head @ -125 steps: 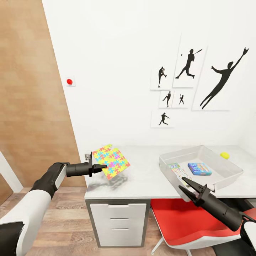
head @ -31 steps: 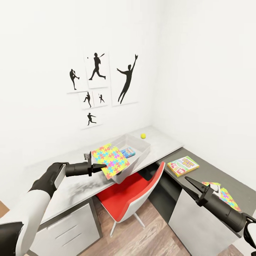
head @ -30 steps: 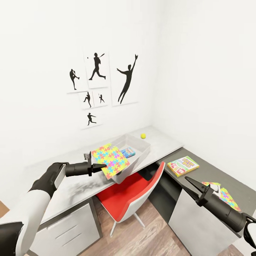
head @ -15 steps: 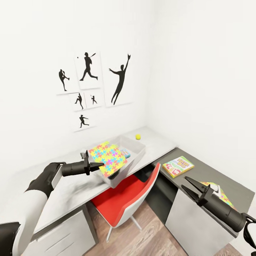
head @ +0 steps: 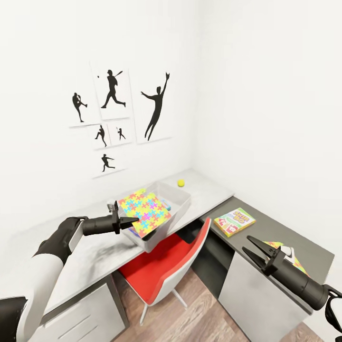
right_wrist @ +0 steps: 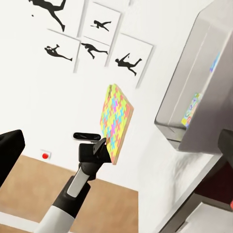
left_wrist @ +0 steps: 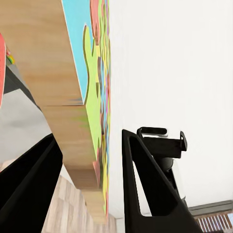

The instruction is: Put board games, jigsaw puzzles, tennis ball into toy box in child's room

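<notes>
left claw: the left claw (head: 127,222) grips a jigsaw puzzle (head: 144,213) by its near edge, the bright square tilted up above the near rim of the toy box (head: 183,198); in the left wrist view the fingers (left_wrist: 145,189) clamp the puzzle's edge (left_wrist: 97,121).
right claw: the right claw (head: 252,251) is spread wide with nothing in it, out over the dark cabinet top (head: 266,227).
toy box: on the pale desk (head: 95,251), partly hidden by the held puzzle; a blue board game (head: 166,204) peeks out inside it, and the right wrist view shows printed things through the box wall (right_wrist: 194,109), too unclear to name.
still out: the tennis ball (head: 181,183) lies on the desk just beyond the box; a yellow-green board game (head: 234,221) lies on the cabinet top; a second jigsaw puzzle (head: 295,260) lies near the right claw, partly hidden by it.
progress: by my judgement roughly midway: at least one game is in, this puzzle is about to go in, and the ball, the game and the other puzzle remain.
surroundings: red chair (head: 166,270) under the desk, sports silhouettes (head: 114,118) on the white wall.
</notes>
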Motion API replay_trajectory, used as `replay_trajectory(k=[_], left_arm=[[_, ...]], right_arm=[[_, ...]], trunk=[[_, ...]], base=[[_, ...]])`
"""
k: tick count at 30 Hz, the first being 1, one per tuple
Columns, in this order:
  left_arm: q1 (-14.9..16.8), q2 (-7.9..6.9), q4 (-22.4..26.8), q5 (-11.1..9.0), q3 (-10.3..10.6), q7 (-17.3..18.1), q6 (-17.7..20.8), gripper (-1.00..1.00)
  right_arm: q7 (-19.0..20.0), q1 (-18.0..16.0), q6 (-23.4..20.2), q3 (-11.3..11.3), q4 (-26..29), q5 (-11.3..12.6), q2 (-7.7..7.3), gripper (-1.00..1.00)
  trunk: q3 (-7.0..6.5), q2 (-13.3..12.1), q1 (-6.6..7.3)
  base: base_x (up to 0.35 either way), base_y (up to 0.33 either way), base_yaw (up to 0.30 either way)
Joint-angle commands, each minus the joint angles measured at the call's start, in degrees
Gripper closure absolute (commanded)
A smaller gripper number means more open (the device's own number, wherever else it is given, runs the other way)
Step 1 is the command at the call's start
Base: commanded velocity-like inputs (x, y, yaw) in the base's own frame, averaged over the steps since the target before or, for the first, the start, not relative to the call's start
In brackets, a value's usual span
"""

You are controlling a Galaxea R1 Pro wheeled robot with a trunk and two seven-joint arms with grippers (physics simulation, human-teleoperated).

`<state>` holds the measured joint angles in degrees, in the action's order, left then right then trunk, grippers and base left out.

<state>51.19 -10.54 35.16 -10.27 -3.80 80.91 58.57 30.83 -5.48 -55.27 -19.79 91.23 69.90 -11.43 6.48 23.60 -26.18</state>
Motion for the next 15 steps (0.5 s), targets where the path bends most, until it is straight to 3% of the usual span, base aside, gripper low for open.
replay_trajectory(k=[1, 15], left_arm=[[0.05, -0.01, -0.01, -0.1, 0.0, 0.12, 0.58, 1.0], [0.05, -0.01, -0.01, -0.1, 0.01, 0.11, 0.58, 1.0]], right_arm=[[0.26, -0.06, -0.28, -0.07, 0.0, -0.2, 0.0, -1.0], [0.2, -0.06, -0.27, -0.05, 0.0, -0.29, 0.0, -1.0]], trunk=[[0.12, 0.12, -0.04], [0.12, 0.12, -0.04]], base=[[0.12, 0.0, 0.0], [0.171, 0.0, 0.0]])
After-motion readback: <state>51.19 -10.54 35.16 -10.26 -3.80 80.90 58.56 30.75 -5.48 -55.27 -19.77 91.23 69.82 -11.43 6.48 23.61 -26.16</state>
